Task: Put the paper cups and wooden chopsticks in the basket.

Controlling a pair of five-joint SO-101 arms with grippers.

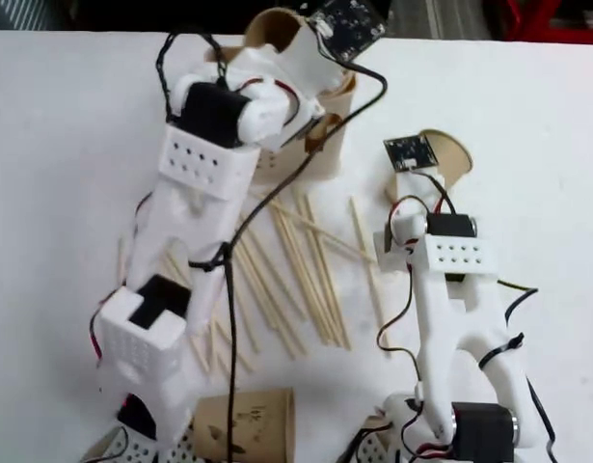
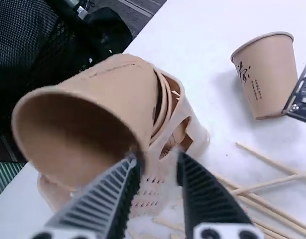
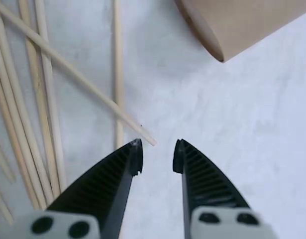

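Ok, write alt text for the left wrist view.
A tan paper cup lies tilted on a beige slotted plastic basket, mouth toward the camera, beyond the open left gripper. A second paper cup and wooden chopsticks rest on the white table.

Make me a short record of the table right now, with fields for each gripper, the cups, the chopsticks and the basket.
left gripper: open, at the rim of the tilted cup
tilted cup: leaning mouth-out on top of the basket
right gripper: open, over the bare table, beside a chopstick tip
side cup: on its side, just beyond the right gripper
near cup: on its side, at the near edge by the arm bases
chopsticks: loose on the table between the arms
basket: at the far edge
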